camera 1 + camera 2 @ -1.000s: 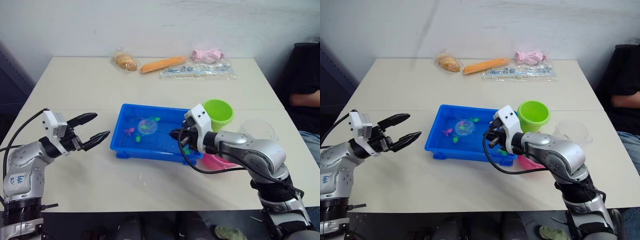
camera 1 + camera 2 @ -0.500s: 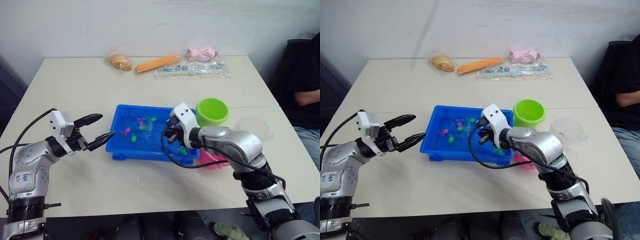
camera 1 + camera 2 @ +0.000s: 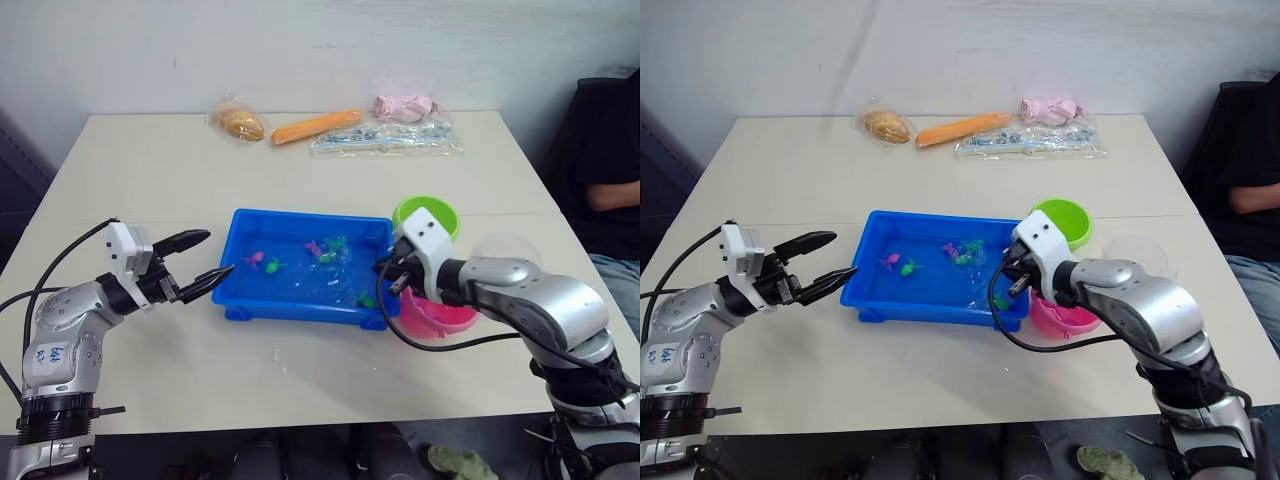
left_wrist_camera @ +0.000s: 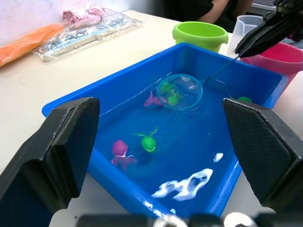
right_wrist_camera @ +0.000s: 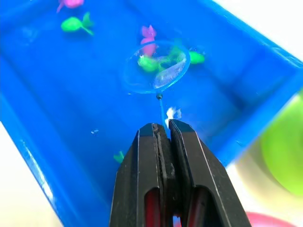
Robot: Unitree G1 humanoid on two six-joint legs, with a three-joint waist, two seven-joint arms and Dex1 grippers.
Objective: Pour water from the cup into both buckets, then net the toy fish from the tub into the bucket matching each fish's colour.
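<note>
A pale desk stands against a white wall; bagged items lie along its far edge. The right gripper, jaws clamped on the net, holds it in the tub; the left gripper hangs jaws apart by the tub's left end.

Net now nearer tub's right

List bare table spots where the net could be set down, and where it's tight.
Bare: the wide band between the tub and the bagged items along the far edge; the near strip in front of the tub. Crowded: the tub's right end, where the green bucket, pink bucket, cup and right end effector cluster.
</note>
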